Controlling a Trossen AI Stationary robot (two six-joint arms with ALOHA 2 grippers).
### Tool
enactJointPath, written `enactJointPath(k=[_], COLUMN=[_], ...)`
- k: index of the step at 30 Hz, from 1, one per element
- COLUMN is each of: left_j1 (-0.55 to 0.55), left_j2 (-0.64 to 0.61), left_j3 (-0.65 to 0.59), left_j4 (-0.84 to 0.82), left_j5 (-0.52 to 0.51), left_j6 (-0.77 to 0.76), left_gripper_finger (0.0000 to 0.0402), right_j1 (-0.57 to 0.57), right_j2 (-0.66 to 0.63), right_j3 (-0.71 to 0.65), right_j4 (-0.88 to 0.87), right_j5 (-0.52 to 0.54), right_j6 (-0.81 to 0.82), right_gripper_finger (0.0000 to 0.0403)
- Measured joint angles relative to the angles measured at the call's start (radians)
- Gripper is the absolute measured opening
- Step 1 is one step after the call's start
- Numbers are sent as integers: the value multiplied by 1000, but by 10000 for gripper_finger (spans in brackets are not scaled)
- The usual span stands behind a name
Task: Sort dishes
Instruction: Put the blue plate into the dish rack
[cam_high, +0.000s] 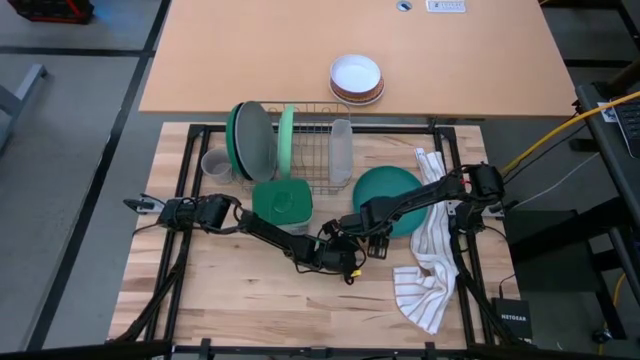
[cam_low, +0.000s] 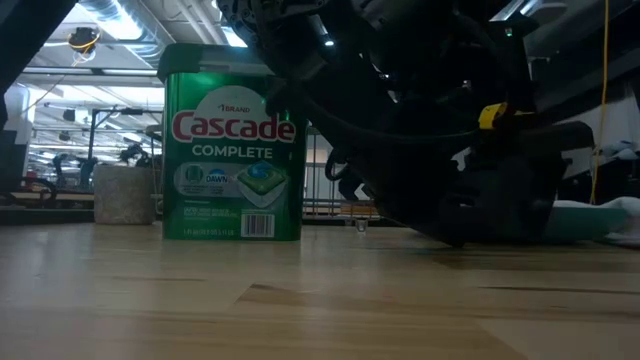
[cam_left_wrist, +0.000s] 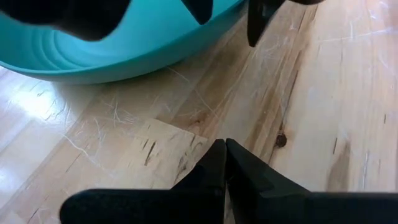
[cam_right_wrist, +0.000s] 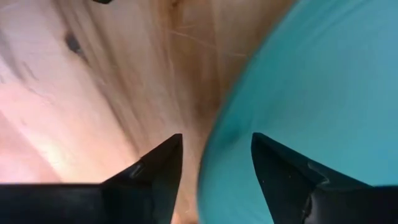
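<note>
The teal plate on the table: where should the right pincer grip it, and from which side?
Probably at the rim of the teal plate, from the side nearest the right pincer. The plate lies flat, and the open fingers already straddle that thin edge.

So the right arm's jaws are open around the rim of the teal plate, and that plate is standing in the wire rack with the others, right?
Not quite. The teal plate is not in the wire rack; the high view shows it lying on the wooden table, right of the rack. The rest holds: the right wrist view shows the right gripper with its jaws open, astride the plate's rim.
</note>
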Motion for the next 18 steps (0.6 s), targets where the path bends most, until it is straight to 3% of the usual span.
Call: enactJointPath(k=[5, 12, 18], left_j1=[-1, -12, -40], left_j2=[0, 0, 0], left_j3=[0, 0, 0], left_j4=[0, 0, 1], left_j5=[0, -1, 3], left_j6=[1, 10, 7], left_gripper_finger=[1, 1, 1], right_j1=[0, 1, 0], right_j2=[1, 1, 3], right_j3=[0, 0, -3], right_j4=[-1, -12, -35], right_j5=[-46, -68, -70], right_j6=[0, 4, 50], right_gripper_finger=[145, 23, 32])
